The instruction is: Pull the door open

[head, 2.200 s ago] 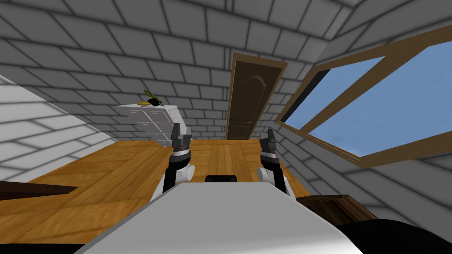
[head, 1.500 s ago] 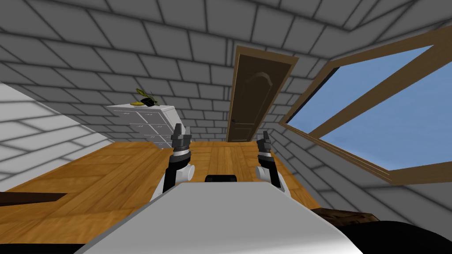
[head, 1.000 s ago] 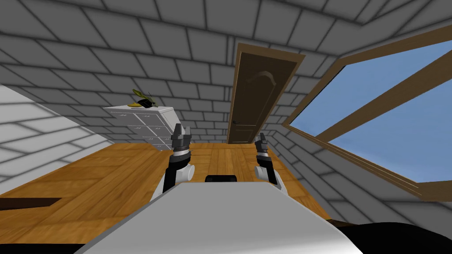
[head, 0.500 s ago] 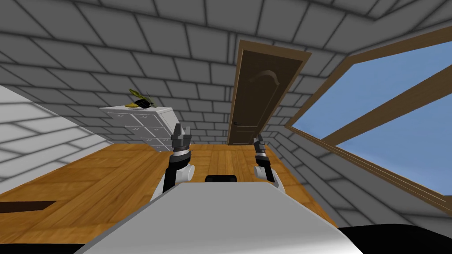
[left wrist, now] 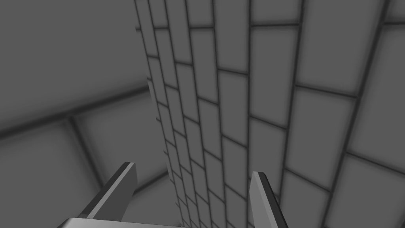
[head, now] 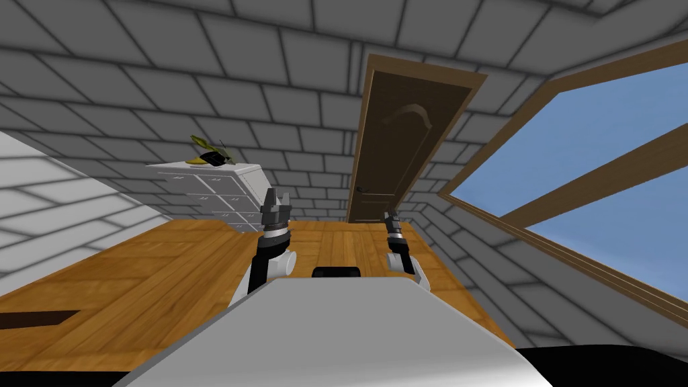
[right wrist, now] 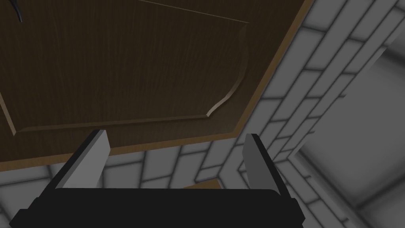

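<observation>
A dark brown panelled door (head: 396, 141) stands shut in its lighter brown frame in the grey brick wall ahead, a small dark handle (head: 361, 189) on its left edge. My right gripper (head: 388, 216) is raised in front of the door's lower part, some way short of it, and open. In the right wrist view the open right gripper (right wrist: 175, 136) looks at the door panel (right wrist: 118, 67), with the handle's tip (right wrist: 17, 10) off toward one corner. My left gripper (head: 275, 201) is held up to the left, and in the left wrist view the left gripper (left wrist: 192, 170) is open and holds nothing.
A white chest of drawers (head: 215, 188) stands against the wall left of the door, with a yellow and dark object (head: 209, 156) on top. A large window (head: 591, 175) runs along the right wall. Wooden floor (head: 168, 269) lies between me and the door.
I have moved closer to the door, which now looks larger. My right gripper has shifted left and forward toward the door. The left arm has kept its pose.
</observation>
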Robot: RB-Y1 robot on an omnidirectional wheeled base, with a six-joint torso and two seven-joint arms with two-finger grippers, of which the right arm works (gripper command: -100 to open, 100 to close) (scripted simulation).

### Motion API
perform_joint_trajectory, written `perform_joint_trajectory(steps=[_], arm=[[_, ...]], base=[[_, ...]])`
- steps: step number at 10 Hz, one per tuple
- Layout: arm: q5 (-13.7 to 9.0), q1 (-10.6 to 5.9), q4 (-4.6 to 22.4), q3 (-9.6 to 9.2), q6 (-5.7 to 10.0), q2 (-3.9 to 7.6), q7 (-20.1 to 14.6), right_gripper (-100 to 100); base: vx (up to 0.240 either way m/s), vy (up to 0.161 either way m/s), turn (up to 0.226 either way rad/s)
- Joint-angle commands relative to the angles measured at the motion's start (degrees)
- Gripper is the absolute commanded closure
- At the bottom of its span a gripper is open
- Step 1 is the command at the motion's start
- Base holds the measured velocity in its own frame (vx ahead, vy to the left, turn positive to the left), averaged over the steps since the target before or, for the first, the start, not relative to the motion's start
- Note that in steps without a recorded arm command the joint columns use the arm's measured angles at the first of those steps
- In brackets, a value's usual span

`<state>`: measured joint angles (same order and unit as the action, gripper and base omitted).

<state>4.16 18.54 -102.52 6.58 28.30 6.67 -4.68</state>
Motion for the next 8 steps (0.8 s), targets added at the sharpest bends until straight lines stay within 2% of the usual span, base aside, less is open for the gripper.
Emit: perform_joint_trajectory(steps=[1,8], arm=[[0.4,-0.63,2.5,0.14,0.81,0.22,-0.6,-100],[2.2,-3.9,11.9,0.93,2.42,1.51,-3.1,-100]], base=[[0.109,-0.002,0.022],[0.1,0.0,0.023]])
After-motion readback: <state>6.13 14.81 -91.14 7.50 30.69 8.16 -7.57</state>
